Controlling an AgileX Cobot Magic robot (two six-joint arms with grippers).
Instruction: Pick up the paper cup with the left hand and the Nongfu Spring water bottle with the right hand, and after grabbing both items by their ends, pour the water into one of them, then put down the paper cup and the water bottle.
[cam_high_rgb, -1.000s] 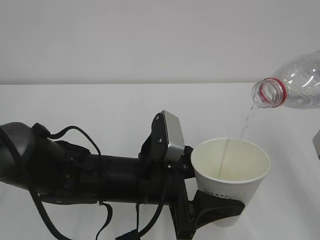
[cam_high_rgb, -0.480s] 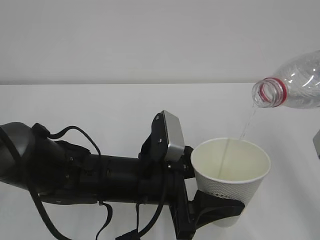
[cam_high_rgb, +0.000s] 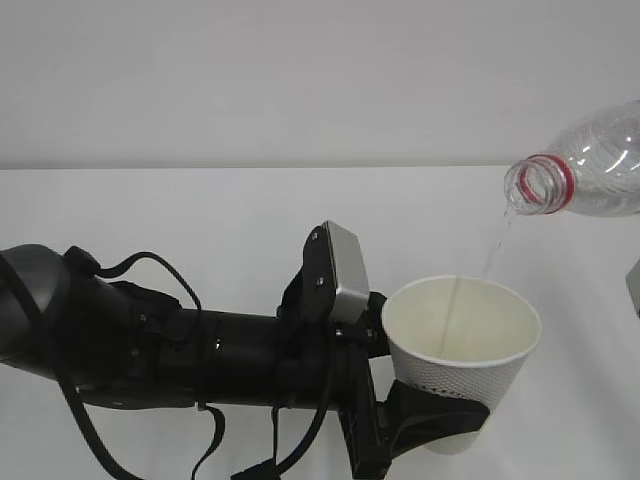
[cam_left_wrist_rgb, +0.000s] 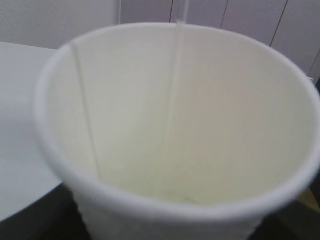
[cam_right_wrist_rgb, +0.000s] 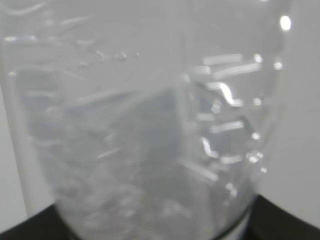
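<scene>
The white paper cup (cam_high_rgb: 462, 345) stands upright in the air, and my left gripper (cam_high_rgb: 440, 415) is shut on its dimpled lower part. Above and to its right the clear Nongfu Spring water bottle (cam_high_rgb: 595, 165) lies tilted, with its red-ringed mouth pointing left and down. A thin stream of water (cam_high_rgb: 492, 245) falls from the mouth into the cup. In the left wrist view the cup's inside (cam_left_wrist_rgb: 200, 115) fills the frame, with the stream (cam_left_wrist_rgb: 172, 100) running down it. In the right wrist view the bottle (cam_right_wrist_rgb: 150, 125) fills the frame, held between dark fingers (cam_right_wrist_rgb: 285, 220).
The black left arm (cam_high_rgb: 200, 350) with loose cables and a silver block (cam_high_rgb: 345, 270) stretches across the lower left. Beneath lies a white table (cam_high_rgb: 200, 210), with a plain pale wall behind. A grey edge (cam_high_rgb: 634, 285) shows at the far right.
Cup, bottle and both arms keep their places. The thin stream goes on falling into the cup.
</scene>
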